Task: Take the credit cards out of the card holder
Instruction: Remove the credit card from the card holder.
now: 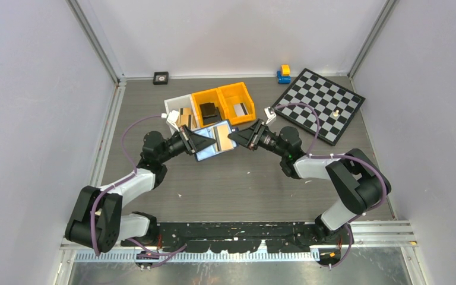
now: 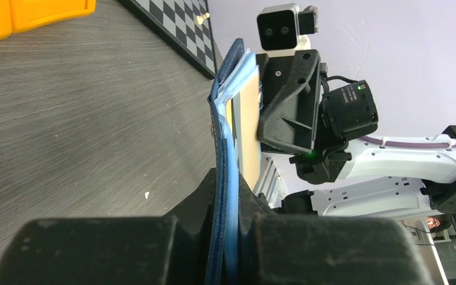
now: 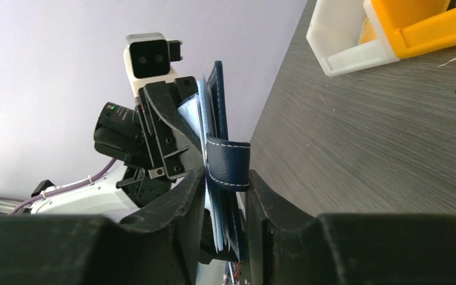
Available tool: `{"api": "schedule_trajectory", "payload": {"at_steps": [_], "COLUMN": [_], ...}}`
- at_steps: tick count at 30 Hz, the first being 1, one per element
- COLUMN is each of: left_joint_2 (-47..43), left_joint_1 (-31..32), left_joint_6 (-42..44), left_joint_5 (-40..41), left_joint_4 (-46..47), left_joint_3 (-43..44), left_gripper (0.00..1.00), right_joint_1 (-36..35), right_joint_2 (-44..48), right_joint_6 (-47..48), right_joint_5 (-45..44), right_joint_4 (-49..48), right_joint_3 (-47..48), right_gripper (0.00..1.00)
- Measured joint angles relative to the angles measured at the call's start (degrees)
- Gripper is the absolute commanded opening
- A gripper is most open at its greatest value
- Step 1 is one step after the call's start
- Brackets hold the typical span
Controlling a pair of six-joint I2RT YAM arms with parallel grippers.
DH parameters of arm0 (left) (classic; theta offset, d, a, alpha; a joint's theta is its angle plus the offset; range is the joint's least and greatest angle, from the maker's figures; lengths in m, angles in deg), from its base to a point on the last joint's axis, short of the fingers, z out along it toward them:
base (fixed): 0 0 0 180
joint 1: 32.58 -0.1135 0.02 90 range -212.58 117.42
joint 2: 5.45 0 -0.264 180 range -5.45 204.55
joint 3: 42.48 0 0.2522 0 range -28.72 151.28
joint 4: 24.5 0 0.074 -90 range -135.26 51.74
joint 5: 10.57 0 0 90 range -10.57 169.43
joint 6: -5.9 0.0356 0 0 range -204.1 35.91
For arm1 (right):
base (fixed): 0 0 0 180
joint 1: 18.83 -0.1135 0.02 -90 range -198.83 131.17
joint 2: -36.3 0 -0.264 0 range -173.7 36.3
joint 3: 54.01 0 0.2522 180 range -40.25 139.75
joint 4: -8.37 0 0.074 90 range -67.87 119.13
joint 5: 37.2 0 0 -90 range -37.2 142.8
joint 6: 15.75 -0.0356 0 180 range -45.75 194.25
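The navy card holder hangs open above the table between both grippers. Its light blue inside faces up, with a tan credit card lying in it. My left gripper is shut on the holder's left edge, and in the left wrist view the jaws pinch the navy and light blue layers with the tan card beyond. My right gripper is closing on the holder's right edge. In the right wrist view its jaws are closing around the snap tab. No dark grey card shows.
A white bin and two orange bins stand just behind the holder, one holding a black block. A chessboard lies at the back right, a blue and yellow toy beside it, and a small black square at the back wall.
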Motion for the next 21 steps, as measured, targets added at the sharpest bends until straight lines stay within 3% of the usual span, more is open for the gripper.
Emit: {"api": "schedule_trajectory", "payload": {"at_steps": [3, 6, 8, 14, 17, 21], "left_joint_2": [0.0, 0.0, 0.0, -0.5, -3.15, -11.04], "left_joint_1": [0.0, 0.0, -0.02, -0.79, -2.05, -2.97], "left_joint_6": [-0.09, -0.22, -0.44, -1.16, -0.2, 3.91], "left_joint_5": [-0.2, -0.15, -0.13, -0.13, 1.44, 7.32], "left_joint_4": [0.2, 0.24, 0.52, 1.36, -2.14, -13.84], "left_joint_3": [0.0, 0.0, 0.0, -0.02, -0.24, -0.22], "left_gripper": [0.0, 0.0, 0.02, 0.34, 0.55, 0.64], "right_joint_1": [0.0, 0.0, 0.07, 1.2, 2.38, 4.33], "right_joint_2": [0.0, -0.04, -0.22, -2.14, -1.97, -0.63], "right_joint_6": [0.33, -0.22, -1.29, -4.11, -4.68, -4.37], "right_joint_5": [0.0, 0.35, 0.96, 1.88, 1.29, -1.18], "right_joint_4": [1.62, 0.11, -2.32, -6.64, -7.93, -6.67], "right_joint_3": [0.57, 0.57, 0.57, 0.48, -0.42, -2.93], "right_gripper": [0.25, 0.05, 0.01, 0.0, 0.01, 0.0]}}
